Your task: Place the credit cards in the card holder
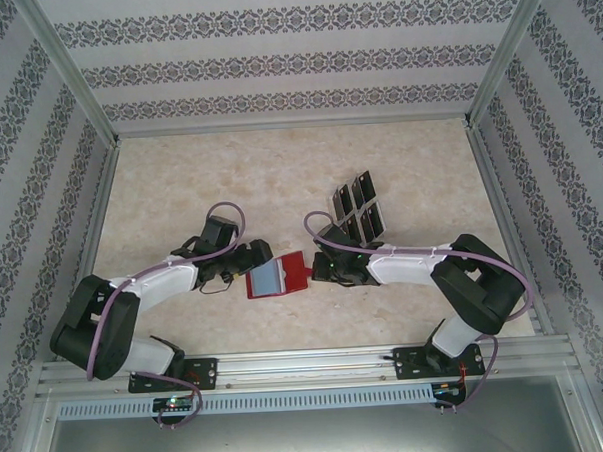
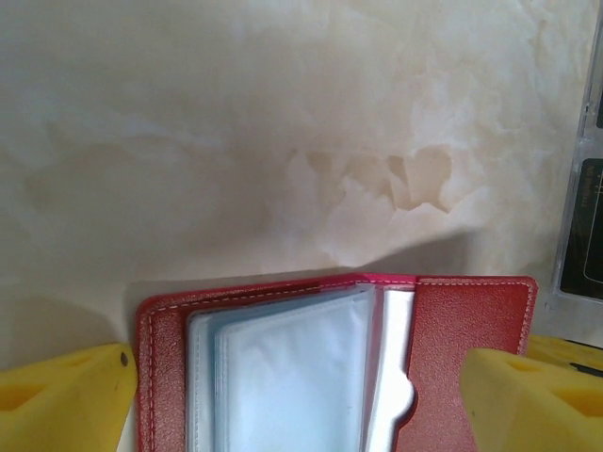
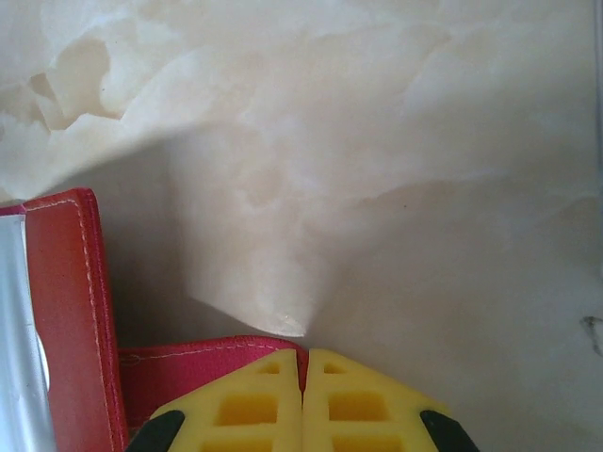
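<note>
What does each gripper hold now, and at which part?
The right gripper is shut, apparently pinching the card holder by its red edge flap. The left gripper is open, holding nothing.

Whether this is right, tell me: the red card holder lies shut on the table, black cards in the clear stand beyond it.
Not shut: the card holder lies open, clear sleeves showing, per the left wrist view. The rest holds.

Left arm point(image 1: 149, 288) and right arm point(image 1: 413, 266) reach inward — left claw point(image 2: 301, 386) spread wide, right claw point(image 3: 303, 367) fingers point(image 3: 259, 400) pressed together.
</note>
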`<action>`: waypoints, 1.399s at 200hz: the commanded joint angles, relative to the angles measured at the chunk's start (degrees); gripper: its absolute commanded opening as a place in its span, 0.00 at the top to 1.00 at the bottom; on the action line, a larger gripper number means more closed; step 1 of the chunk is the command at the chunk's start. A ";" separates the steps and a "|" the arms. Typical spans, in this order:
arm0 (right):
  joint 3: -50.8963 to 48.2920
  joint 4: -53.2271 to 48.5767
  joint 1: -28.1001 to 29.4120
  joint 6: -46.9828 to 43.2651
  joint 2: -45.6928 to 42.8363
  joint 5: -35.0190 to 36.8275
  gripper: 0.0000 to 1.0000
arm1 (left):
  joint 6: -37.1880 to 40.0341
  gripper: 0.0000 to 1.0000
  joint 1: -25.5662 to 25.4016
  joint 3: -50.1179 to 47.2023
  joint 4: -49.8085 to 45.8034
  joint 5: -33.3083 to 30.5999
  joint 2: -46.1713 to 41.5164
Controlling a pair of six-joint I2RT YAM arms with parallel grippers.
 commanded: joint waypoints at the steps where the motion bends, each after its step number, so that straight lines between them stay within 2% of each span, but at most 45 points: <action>1: 0.37 0.23 -0.38 -0.58 1.35 -0.81 1.00 | -0.11 0.11 -0.66 -0.11 -1.82 -4.37 -3.41; 25: 0.03 0.15 -0.37 -0.71 0.96 -0.51 1.00 | 0.29 0.10 -0.61 -1.10 -1.88 -5.25 -4.83; 59: -0.08 0.21 -0.45 -0.59 1.26 -0.70 1.00 | -0.48 0.10 -0.89 -0.63 1.76 -2.09 -1.23; 115: 0.04 0.13 -0.45 -0.81 1.41 -1.33 1.00 | -0.34 0.10 -2.39 0.42 3.34 -2.90 2.43; 149: -0.06 0.07 -0.37 -0.95 1.44 -1.50 1.00 | -0.48 0.11 -3.50 0.85 7.72 1.38 3.56; 215: 0.87 0.01 -0.43 -1.72 1.18 -3.09 1.00 | -4.70 0.11 -3.75 1.16 12.12 5.74 -2.46; 280: 2.24 -0.18 -0.71 -2.78 1.70 -4.08 0.99 | -8.71 0.11 -5.89 2.53 16.06 6.01 -3.20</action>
